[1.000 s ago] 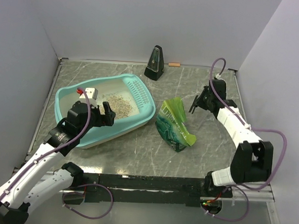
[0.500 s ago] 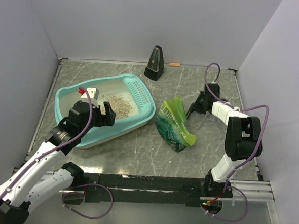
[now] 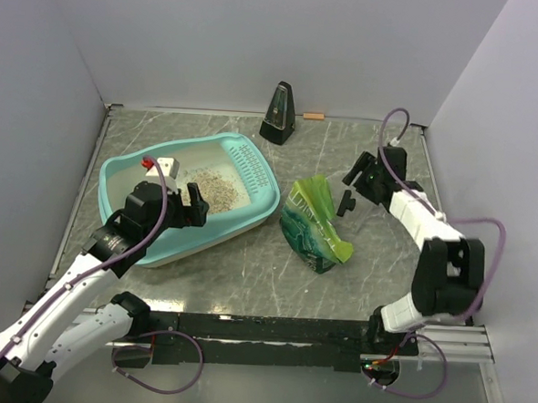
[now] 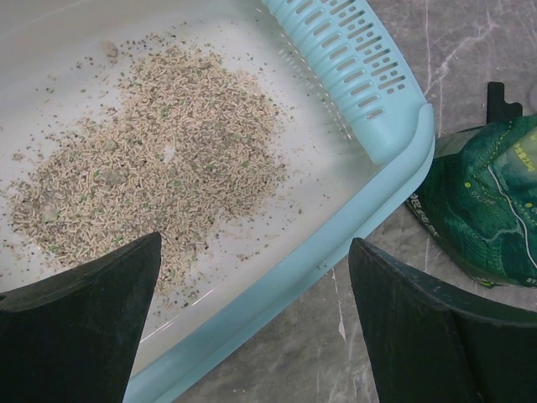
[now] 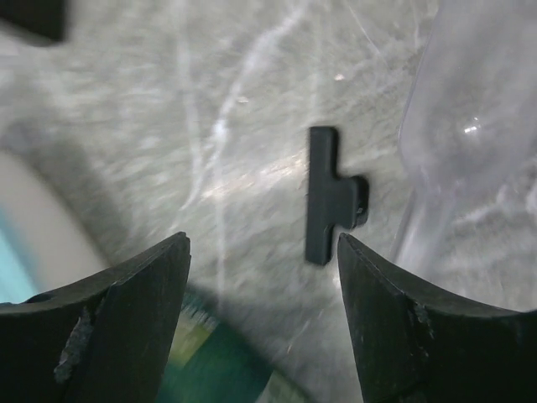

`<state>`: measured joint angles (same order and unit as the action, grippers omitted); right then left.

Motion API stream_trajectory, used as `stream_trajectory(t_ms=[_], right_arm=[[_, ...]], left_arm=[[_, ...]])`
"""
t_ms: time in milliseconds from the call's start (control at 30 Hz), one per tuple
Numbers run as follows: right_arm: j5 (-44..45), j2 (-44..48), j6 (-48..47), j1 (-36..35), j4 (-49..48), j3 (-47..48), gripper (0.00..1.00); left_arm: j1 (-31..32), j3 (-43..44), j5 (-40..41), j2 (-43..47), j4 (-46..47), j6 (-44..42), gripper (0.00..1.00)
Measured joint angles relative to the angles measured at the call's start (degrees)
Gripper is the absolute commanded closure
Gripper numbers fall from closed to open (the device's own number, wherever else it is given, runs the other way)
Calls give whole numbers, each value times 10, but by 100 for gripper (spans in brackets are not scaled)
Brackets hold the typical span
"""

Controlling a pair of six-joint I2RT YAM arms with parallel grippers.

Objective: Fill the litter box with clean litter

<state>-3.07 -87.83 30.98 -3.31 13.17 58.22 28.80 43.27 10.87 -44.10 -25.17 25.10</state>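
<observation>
Scene at the table, viewed from behind the 2 arms. The teal litter box (image 3: 221,236) lies on the grey marbled table (image 3: 274,275) and serves as the landmark.

The clean litter (image 4: 159,176) forms 1 loose, speckled beige heap on the whitish floor of the box. It sits towards the end with the slotted sieve grid (image 3: 250,159), and stray granules are scattered around it. Much of the floor is bare.

The left gripper (image 4: 253,252) hangs over the near part of the box, above the near edge of the heap. It is released: its 2 fingers are spread wide and grip nothing.

A crumpled green printed bag (image 3: 315,224) lies on the table just to the right of the box, close to its rim but not touching it.

A small black T-shaped piece (image 3: 345,203) lies just beyond the bag, on the side away from the box. Whether it rests flat on the table cannot be told, since the wrist view is blurred.

The right gripper (image 5: 262,243) hangs near that piece, farther right of the box. It is also released, with its jaws apart and nothing between them, and the piece shows through the gap.

A black metronome (image 3: 279,113) stands upright behind the box near the back wall. A small orange piece (image 3: 313,116) lies just beside it.
</observation>
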Motion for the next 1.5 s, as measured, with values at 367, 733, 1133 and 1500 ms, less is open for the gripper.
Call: stream_trajectory(t_ms=[367,733,1133,1500], right_arm=[[-136,211,-24,1,23,-12,15],[-353,159,-20,6,-104,-106,11],[-453,123,28,20,-329,-215,15],[-550,68,146,26,-546,-259,77]], left_arm=[[-2,0,-12,1,0,0,3],[-2,0,-55,5,1,-5,3],[-2,0,-71,4,1,-5,3],[-2,0,-77,3,1,-7,3]])
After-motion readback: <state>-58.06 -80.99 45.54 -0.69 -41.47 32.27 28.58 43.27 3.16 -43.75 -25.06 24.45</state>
